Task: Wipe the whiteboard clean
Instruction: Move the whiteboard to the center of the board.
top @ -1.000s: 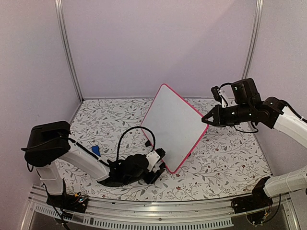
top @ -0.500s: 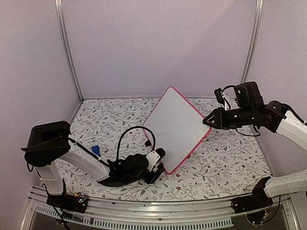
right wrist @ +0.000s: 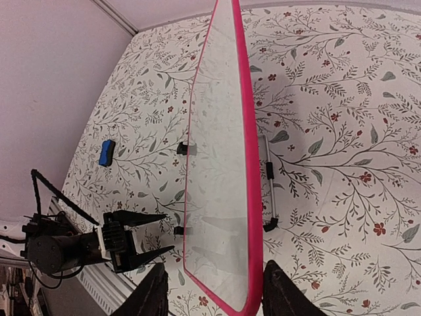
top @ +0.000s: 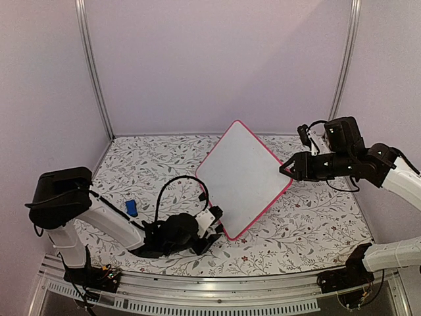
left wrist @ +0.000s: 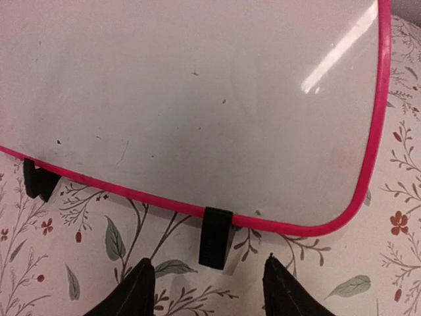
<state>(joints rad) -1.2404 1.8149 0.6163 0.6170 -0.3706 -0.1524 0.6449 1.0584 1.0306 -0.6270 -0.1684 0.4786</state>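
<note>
Well, I saw the whiteboard [top: 240, 178] tipped up like a diamond near the middle of the desk [top: 316, 217], its low corner toward the front edge. My left gripper [left wrist: 208, 262] lay just before that corner, fingers apart and holding nothing, with a black foot [left wrist: 216, 237] right ahead. My right gripper [top: 288, 170] sat at the board's right corner, fingers spread on both sides of the pink rim. A blue eraser [top: 131, 208] lay near the left edge.

both arms pair white tube links with bulky black joint housings — the left arm [top: 108, 217] carries a large black shoulder block [top: 59, 194] and a looping black cable [top: 184, 176]. the right arm [top: 401, 174] shows thin black wires [top: 306, 128] near its wrist. the left gripper [left wrist: 208, 259] has black, tapered fingers [left wrist: 135, 296].
</note>
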